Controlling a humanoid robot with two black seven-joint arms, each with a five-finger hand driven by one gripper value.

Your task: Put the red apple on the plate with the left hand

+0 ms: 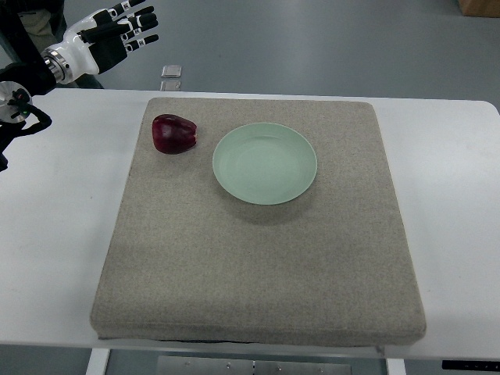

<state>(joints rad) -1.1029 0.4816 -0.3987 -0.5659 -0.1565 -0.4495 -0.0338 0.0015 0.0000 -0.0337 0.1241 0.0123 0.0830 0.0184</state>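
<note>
A dark red apple [173, 133] lies on the grey mat [258, 258], near its far left corner. A pale green plate [265, 163] sits just to the apple's right, a small gap between them, and holds nothing. My left hand [123, 34] is raised at the top left, beyond the table's far edge, well up and left of the apple. Its fingers are spread and hold nothing. The right arm shows only in part.
The mat covers most of a white table [58, 234]. A small pale object [172, 72] lies on the floor beyond the table's far edge. My right gripper is at the left edge.
</note>
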